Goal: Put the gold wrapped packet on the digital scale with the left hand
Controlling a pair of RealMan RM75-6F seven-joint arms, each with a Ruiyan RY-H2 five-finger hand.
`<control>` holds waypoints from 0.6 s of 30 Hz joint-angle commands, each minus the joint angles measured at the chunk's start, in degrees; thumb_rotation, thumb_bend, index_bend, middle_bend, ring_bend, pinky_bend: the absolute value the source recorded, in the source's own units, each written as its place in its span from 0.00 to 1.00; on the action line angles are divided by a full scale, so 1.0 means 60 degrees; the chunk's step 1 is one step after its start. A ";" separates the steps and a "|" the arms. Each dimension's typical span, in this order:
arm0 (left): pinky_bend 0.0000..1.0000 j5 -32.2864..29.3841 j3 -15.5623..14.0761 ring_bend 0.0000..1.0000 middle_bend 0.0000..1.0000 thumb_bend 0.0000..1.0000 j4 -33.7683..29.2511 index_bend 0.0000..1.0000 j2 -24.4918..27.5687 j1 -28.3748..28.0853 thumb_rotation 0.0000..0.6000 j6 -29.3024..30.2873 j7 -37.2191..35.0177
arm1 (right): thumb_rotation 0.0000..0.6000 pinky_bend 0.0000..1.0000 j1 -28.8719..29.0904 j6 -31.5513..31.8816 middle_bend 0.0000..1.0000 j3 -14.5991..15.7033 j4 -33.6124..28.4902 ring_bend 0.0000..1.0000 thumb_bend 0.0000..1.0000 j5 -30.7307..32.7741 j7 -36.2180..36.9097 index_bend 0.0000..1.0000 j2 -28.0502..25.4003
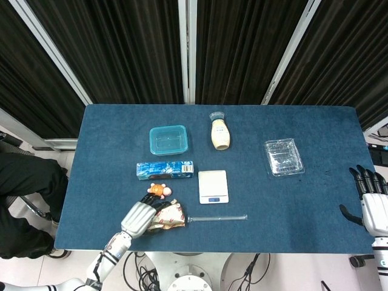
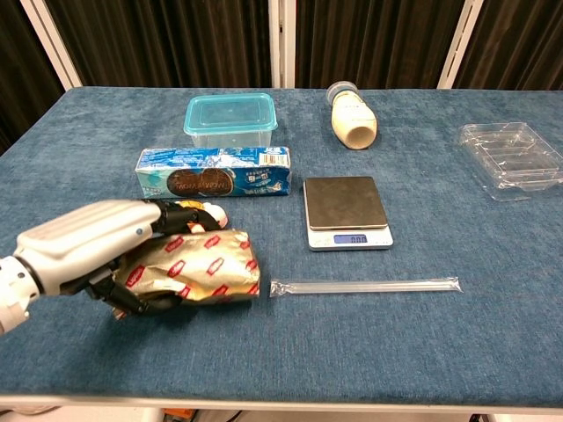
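The gold wrapped packet (image 2: pixel 204 269) with red labels lies near the table's front left, also seen in the head view (image 1: pixel 170 216). My left hand (image 2: pixel 98 250) grips its left part, fingers curled over the top and thumb underneath; the same left hand (image 1: pixel 140 216) shows in the head view. The digital scale (image 2: pixel 346 212) stands to the right of the packet, its platform bare, and appears as the white scale (image 1: pixel 213 186) from above. My right hand (image 1: pixel 373 203) hangs off the table's right edge, open and holding nothing.
An orange toy turtle (image 1: pixel 159 190) sits just behind the packet, half hidden by my fingers. A blue cookie box (image 2: pixel 213 171), teal lidded container (image 2: pixel 230 119), lying bottle (image 2: pixel 352 117) and clear plastic tray (image 2: pixel 513 158) stand further back. A clear tube (image 2: pixel 365 287) lies in front of the scale.
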State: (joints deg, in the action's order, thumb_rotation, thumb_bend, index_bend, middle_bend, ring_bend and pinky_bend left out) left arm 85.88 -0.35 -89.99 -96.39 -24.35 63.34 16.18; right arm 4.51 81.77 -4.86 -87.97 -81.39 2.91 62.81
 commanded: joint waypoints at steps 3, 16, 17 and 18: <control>0.19 0.0347 0.0064 0.24 0.55 0.31 -0.0169 0.43 -0.0020 -0.0012 1.00 0.0376 -0.0080 | 1.00 0.00 0.0001 -0.0017 0.00 0.0000 0.0008 0.00 0.16 0.0003 0.0012 0.00 -0.0007; 0.19 0.0409 0.1980 0.26 0.57 0.31 -0.0205 0.46 -0.0213 -0.1605 1.00 -0.0076 -0.0402 | 1.00 0.00 -0.0124 0.0103 0.00 -0.0046 0.0225 0.00 0.16 0.0081 0.0428 0.00 -0.0019; 0.19 0.0304 0.2128 0.26 0.57 0.31 -0.0087 0.46 -0.0298 -0.1785 1.00 -0.0236 -0.0383 | 1.00 0.00 -0.0140 0.0128 0.00 -0.0058 0.0247 0.00 0.16 0.0092 0.0475 0.00 -0.0026; 0.19 0.0176 0.2293 0.26 0.57 0.31 0.0105 0.46 -0.0431 -0.2019 1.00 -0.0440 -0.0355 | 1.00 0.00 -0.0160 0.0152 0.00 -0.0076 0.0279 0.00 0.16 0.0114 0.0544 0.00 -0.0038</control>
State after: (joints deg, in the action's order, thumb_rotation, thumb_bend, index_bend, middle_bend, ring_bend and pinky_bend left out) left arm 88.32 11.44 -90.96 -97.69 -34.30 62.71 14.05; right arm 3.69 82.50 -5.19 -86.48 -80.84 5.87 62.66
